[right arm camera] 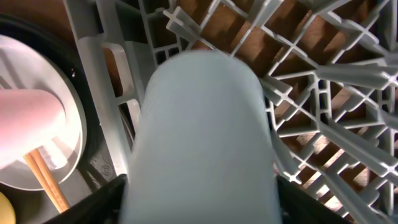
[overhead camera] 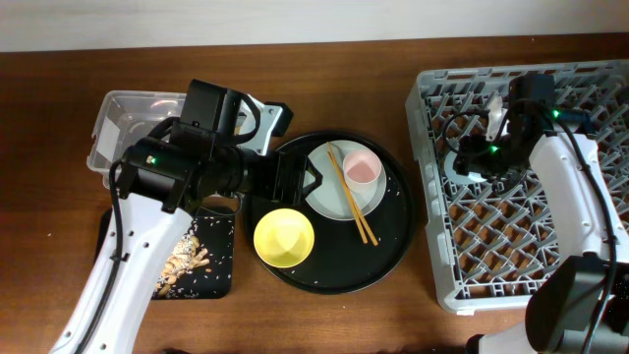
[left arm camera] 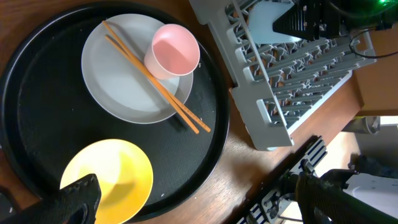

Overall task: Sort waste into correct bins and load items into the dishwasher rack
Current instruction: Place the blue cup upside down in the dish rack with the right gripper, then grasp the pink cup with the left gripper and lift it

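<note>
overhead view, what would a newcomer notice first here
The bright yellow bowl on the round black tray at centre, beside a pink cup on a pale plate. To the right sits the big grey dishwasher rack, with the right end effector holding a light-blue cup over it.

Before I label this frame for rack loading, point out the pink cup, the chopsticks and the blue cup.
pink cup (left arm camera: 174, 51): left wrist view, its inner floor.
chopsticks (overhead camera: 352, 197): overhead view, mid-length of the pair.
blue cup (right arm camera: 202, 143): right wrist view, middle of its side.
</note>
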